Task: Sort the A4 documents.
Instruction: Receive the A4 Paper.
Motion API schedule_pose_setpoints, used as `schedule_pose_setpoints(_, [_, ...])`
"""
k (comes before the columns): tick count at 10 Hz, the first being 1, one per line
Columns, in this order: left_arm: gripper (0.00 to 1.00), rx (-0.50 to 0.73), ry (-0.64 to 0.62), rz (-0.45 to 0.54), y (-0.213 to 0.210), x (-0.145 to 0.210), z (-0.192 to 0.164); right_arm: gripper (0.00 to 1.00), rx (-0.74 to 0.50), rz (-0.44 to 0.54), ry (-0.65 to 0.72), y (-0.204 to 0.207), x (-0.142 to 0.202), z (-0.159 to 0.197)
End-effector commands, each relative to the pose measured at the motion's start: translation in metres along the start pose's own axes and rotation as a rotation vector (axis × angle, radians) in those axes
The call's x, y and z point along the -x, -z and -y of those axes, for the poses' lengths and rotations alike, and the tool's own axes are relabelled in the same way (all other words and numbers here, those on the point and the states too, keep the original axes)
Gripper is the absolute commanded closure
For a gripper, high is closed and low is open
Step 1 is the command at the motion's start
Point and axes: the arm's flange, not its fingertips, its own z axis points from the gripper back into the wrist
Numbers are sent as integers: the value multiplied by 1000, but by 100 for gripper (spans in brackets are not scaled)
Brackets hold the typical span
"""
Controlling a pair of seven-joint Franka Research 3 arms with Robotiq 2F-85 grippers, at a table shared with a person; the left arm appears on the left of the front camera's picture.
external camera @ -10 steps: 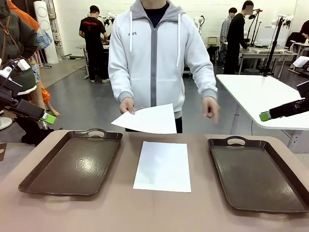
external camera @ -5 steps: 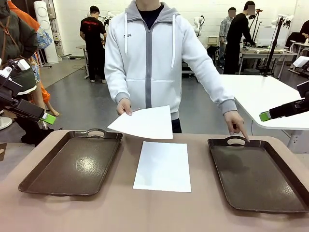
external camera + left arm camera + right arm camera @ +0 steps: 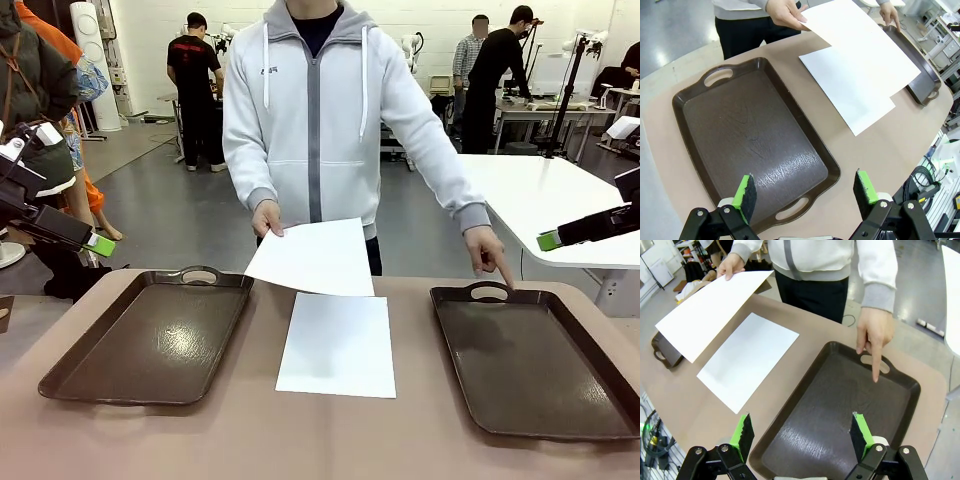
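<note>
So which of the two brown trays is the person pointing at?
The tray on the robot's right: the person's hand points at its far handle; the left tray is not pointed at.

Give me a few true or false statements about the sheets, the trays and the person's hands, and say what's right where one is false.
1. One sheet lies flat on the table between the left tray and the right tray. True.
2. The left tray holds a sheet. False: both trays are bare.
3. The person's pointing hand aims at the right tray's far handle. True.
4. The second sheet rests in the right tray. False: the person's other hand holds it in the air over the table's far edge.
5. The left gripper has its jaws shut on paper. False: its jaws stand open, holding nothing.
</note>
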Motion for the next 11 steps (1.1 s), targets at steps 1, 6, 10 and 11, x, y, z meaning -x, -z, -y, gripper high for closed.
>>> schedule_pose_setpoints(1, [0,8,-1,2,1,0,0,0,-5,3,2,0,0,0])
schedule_pose_setpoints(6, [0,8,-1,2,1,0,0,0,-5,3,2,0,0,0])
schedule_pose_setpoints(10, [0,8,-1,2,1,0,0,0,-197,-36,219,43,-8,14])
schedule_pose_setpoints(11, [0,8,-1,2,1,0,0,0,-303,-52,312,65,-11,17])
